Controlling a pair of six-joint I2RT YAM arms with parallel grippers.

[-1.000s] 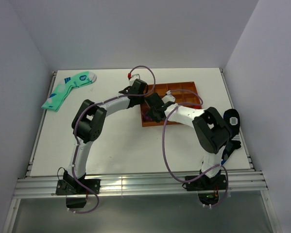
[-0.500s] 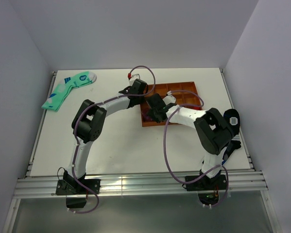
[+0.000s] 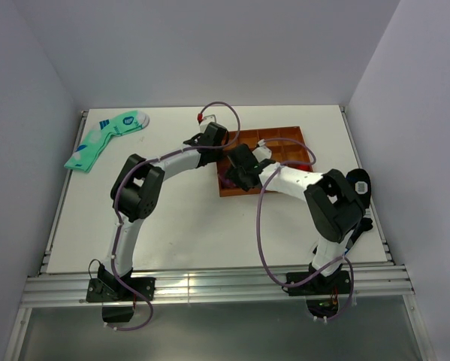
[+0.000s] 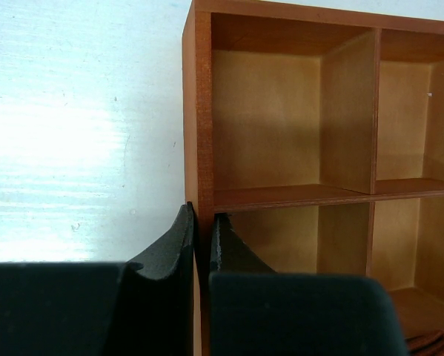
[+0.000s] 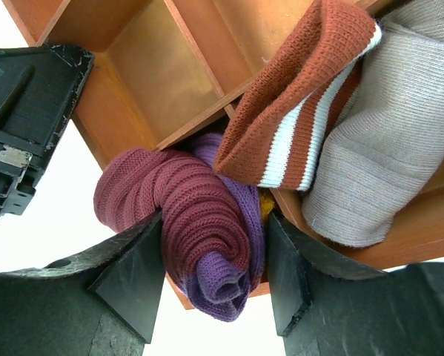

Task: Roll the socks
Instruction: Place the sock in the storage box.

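Note:
The socks (image 5: 184, 200) are a rolled maroon knit bundle with a purple end and a bit of mustard showing. They sit in a corner compartment of the wooden box (image 5: 155, 67) and bulge over its edge. My right gripper (image 5: 214, 217) is open and straddles the roll. Its left finger (image 5: 133, 274) rests against the knit and the right finger stands a little apart. My left gripper (image 4: 201, 215) is shut on the wooden box's side wall (image 4: 201, 111). From the top view, both grippers meet at the box's near left corner (image 3: 226, 179), and the socks are mostly hidden there.
A rust-and-white striped sock roll (image 5: 296, 111) and a grey roll (image 5: 385, 148) fill neighbouring compartments. A red roll sits at the box's right end, and the other compartments (image 4: 273, 119) in view hold nothing. Mint-green socks (image 3: 104, 139) lie at the table's far left. A black sock (image 3: 357, 188) lies by the right edge, beside the right arm.
My right gripper's jaws have spread wider around the sock roll, and the right arm has shifted slightly. The left arm has not moved.

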